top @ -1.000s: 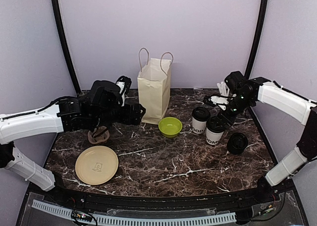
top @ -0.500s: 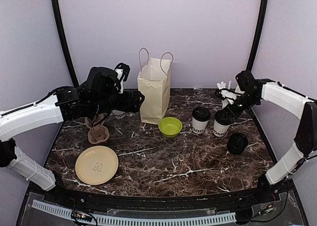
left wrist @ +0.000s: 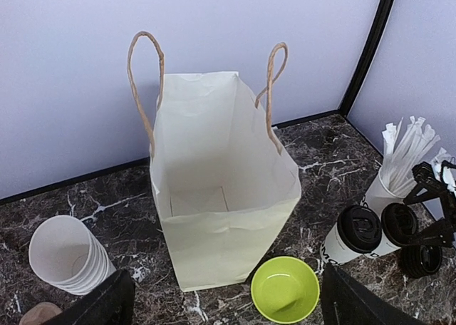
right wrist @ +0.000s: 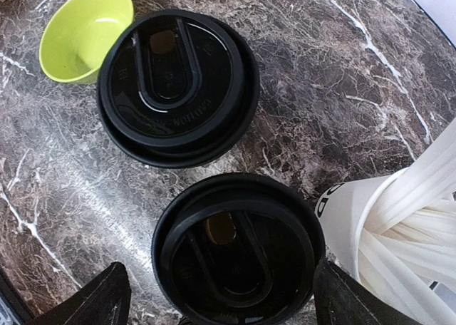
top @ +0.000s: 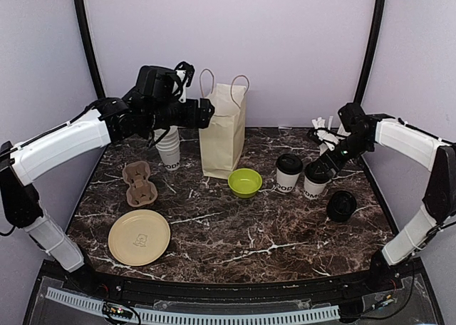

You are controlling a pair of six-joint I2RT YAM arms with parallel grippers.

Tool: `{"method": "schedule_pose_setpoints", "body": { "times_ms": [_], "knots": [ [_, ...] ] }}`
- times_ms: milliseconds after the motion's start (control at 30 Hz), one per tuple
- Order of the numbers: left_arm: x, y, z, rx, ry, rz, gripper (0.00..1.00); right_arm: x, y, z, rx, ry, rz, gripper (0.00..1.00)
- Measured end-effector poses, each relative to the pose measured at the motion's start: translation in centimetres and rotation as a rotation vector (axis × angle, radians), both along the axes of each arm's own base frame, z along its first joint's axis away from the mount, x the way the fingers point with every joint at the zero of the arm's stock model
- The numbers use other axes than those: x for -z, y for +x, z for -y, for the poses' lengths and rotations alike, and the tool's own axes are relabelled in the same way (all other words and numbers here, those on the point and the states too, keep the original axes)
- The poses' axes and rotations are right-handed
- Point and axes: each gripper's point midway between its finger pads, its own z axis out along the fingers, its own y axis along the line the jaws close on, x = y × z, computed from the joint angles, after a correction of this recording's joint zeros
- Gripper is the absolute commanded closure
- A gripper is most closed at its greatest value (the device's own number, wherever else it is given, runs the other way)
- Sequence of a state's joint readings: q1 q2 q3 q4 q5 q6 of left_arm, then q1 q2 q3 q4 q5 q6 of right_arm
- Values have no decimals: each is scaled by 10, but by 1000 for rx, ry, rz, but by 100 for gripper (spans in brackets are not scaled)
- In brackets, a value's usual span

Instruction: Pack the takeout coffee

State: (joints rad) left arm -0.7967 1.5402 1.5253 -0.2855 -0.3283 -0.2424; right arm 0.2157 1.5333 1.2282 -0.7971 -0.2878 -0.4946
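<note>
The takeout coffee stands upright on the surface, right of centre, touching or just beside a second lidded cup on its left. From the right wrist I look straight down on its black lid. My right claw is spread wide, one finger on either side of that lid, gripping nothing. A cup of straws stands just behind. A green bowl sits left of the cups, in front of the upright paper bag. My left claw hangs at the bag's left front side, near the height of its rim, fingers wide apart and empty. Stacked lidless cups stand left of the bag.
</note>
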Motion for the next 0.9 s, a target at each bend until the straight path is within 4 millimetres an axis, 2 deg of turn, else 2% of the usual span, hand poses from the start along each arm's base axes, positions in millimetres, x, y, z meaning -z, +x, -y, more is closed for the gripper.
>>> {"method": "schedule_pose_setpoints", "body": {
  "times_ms": [167, 333, 467, 567, 667, 800, 833, 867, 900],
  "knots": [
    [6, 35, 3, -29, 5, -15, 9, -29, -3, -4, 10, 44, 35, 11],
    [5, 81, 7, -77, -8, -18, 11, -62, -1, -9, 28, 99, 95, 12],
    [7, 120, 9, -108, -26, -31, 20, -70, -7, -11, 28, 129, 97, 13],
    [19, 149, 7, -128, -48, -58, 34, -75, -11, -13, 25, 145, 96, 14],
    [42, 170, 6, -121, -55, -110, 45, -81, -14, -15, 19, 161, 109, 14],
    [64, 182, 5, -100, -66, -169, 68, -84, -16, -17, 9, 174, 111, 15],
    [65, 182, 6, -91, -69, -175, 72, -84, -16, -18, 7, 175, 110, 15],
    [64, 181, 7, -78, -74, -179, 85, -84, -17, -18, 5, 177, 109, 16],
    [62, 180, 9, -66, -81, -181, 91, -83, -17, -19, 5, 179, 108, 16]
  ]
}}
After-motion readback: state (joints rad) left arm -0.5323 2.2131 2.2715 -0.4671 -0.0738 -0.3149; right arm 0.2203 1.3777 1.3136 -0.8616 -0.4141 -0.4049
